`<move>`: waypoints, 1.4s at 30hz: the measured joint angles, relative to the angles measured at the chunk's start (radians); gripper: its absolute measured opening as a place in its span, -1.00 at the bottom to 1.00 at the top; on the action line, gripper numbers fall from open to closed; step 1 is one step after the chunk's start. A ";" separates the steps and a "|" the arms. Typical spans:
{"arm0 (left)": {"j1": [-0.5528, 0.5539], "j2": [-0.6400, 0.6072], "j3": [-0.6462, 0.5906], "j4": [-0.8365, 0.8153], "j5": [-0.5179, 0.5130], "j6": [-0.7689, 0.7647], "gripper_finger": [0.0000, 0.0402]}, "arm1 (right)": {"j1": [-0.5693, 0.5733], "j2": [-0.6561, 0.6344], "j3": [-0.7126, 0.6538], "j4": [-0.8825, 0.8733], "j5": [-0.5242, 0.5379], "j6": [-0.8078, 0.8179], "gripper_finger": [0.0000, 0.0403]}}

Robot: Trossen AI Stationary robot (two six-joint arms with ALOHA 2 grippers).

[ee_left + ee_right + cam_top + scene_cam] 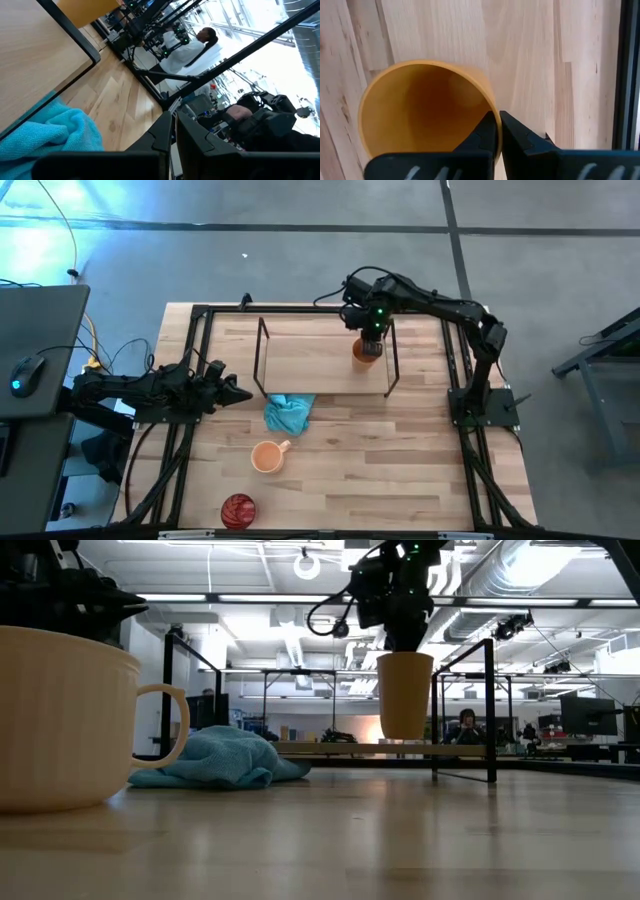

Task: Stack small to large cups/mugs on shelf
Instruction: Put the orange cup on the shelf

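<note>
High view: the right gripper (371,338) hangs over the shelf (325,363), fingers pinching the rim of the tumbler (366,352) at the board's 3 o'clock end. The left gripper (236,393) waits at the shelf's 9 o'clock side, fingers pressed together. A cloth (288,414) lies against the shelf's 6 o'clock edge, partly under it. The mug (267,456) stands on the tabletop (400,470) toward 6 o'clock, the red cup (238,510) further that way, near the edge.

Low view: the mug (62,720) fills the 9 o'clock side, cut off by the frame; whether the tumbler (405,692) touches the board is hard to tell. The cloth (220,760) hides part of the shelf.

Left wrist view: cloth (47,135), shelf frame, a person beyond.

Right wrist view: fingers (487,135) clamp the tumbler (420,110) wall, its base hidden.
</note>
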 joint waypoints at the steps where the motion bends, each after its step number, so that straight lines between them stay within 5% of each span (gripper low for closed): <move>1: 0.000 0.000 0.000 0.000 0.000 0.000 -0.93 | 0.000 0.000 0.000 0.000 0.000 0.001 -1.00; 42: 0.000 0.000 0.000 0.000 0.008 0.000 -0.93 | 0.004 0.012 0.000 -0.012 0.003 0.043 -1.00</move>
